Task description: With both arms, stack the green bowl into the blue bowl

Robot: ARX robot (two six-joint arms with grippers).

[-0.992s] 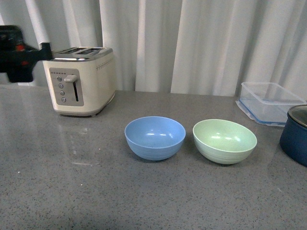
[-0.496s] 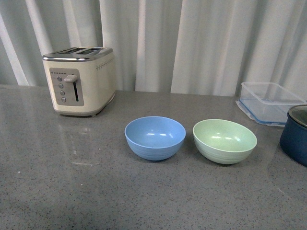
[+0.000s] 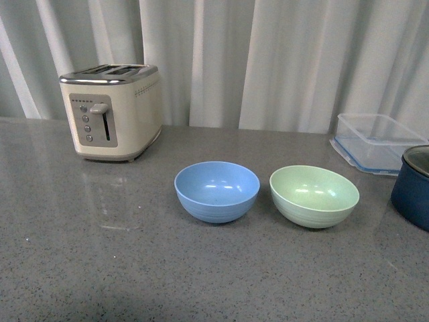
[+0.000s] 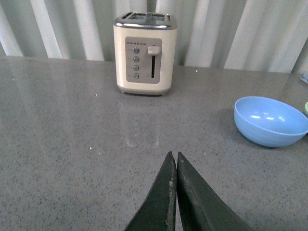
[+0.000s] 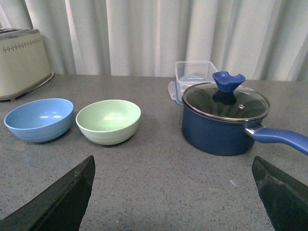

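The blue bowl [image 3: 216, 191] and the green bowl [image 3: 314, 196] stand upright side by side about halfway between the front and back edges of the grey speckled counter [image 3: 100, 268]. The green one is on the right, and a narrow strip of counter shows between their rims, so they do not touch. Broad open counter lies in front of both bowls toward the front edge, and more stretches leftward from the blue bowl. Room is tighter to the right of the green bowl, where a dark navy pot [image 3: 412, 188] with a glass lid stands near it. Behind the pot, a clear blue-rimmed container [image 3: 375, 142] sits close to the back edge. A cream toaster [image 3: 110, 111] stands near the back edge on the left, well apart from the bowls. The left gripper [image 4: 174, 156] hangs over bare counter with its fingers pressed together on nothing, and the blue bowl lies off to its side. The right gripper [image 5: 173, 161] is spread wide and holds nothing, with both bowls and the pot ahead of it. The counter is glossy and reflects the toaster faintly. A pale pleated curtain [image 3: 268, 60] closes off the whole space behind the back edge.
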